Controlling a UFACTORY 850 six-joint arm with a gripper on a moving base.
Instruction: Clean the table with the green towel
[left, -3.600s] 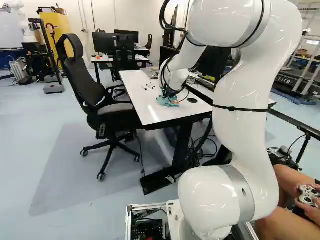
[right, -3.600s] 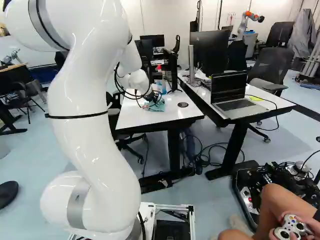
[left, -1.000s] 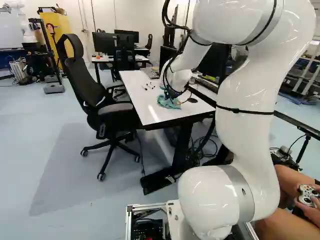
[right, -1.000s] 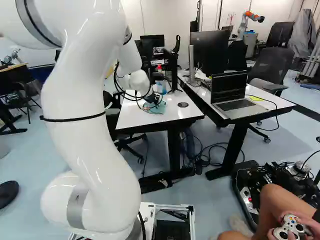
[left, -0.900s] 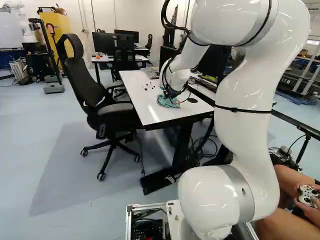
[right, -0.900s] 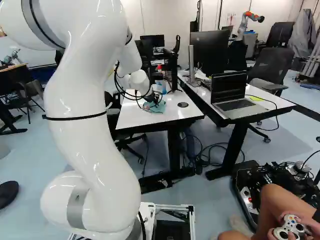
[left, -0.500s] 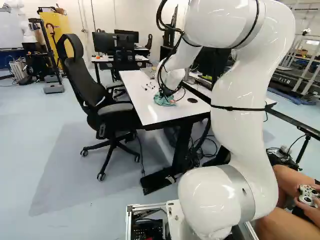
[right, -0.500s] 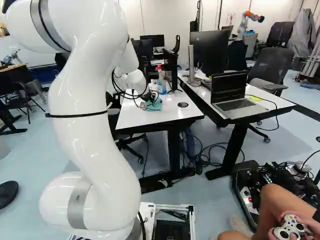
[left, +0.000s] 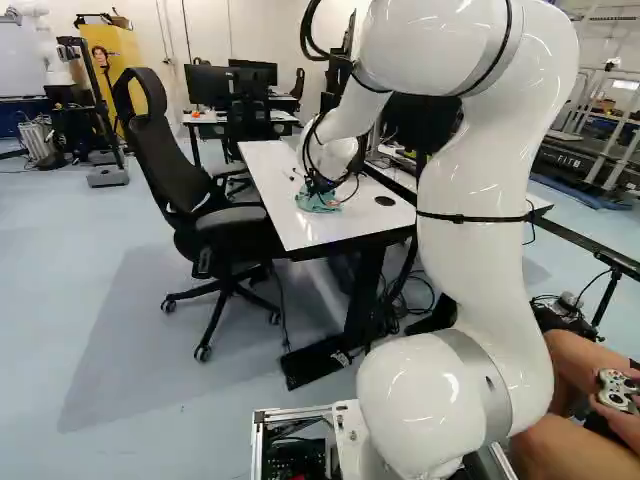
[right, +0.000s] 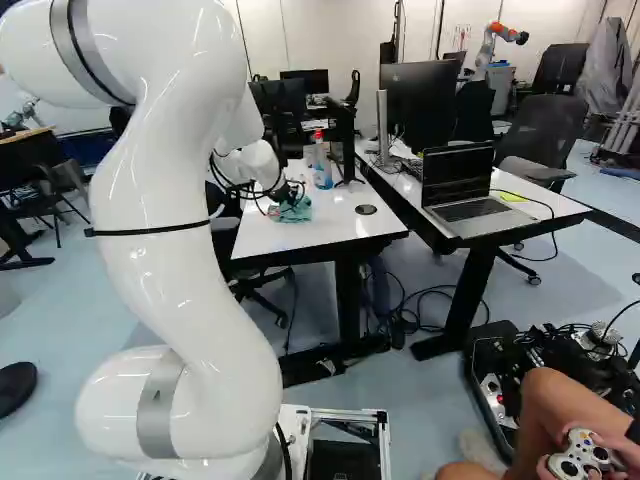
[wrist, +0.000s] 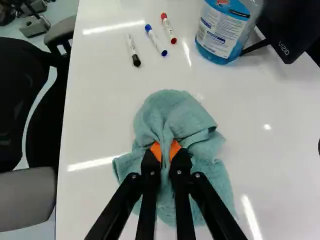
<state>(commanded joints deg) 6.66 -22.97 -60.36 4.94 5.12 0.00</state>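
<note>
The white arm (left: 474, 270) rises tall from its lowest joint, curves over at the top and slopes ahead and down, its wrist end low above the white tabletop (wrist: 100, 100). The fingers (wrist: 181, 161) point down at the tabletop and are closed on the green towel (wrist: 172, 107), a bunched fold pinched between their orange pads (wrist: 175, 148). The rest of the towel spreads, creased, over the tabletop around and under them. Ahead of the towel lie three markers (wrist: 156, 40), apart from it, near an upright bottle of blue liquid (wrist: 220, 32). An office chair (left: 160, 150) stands beside the tabletop.
</note>
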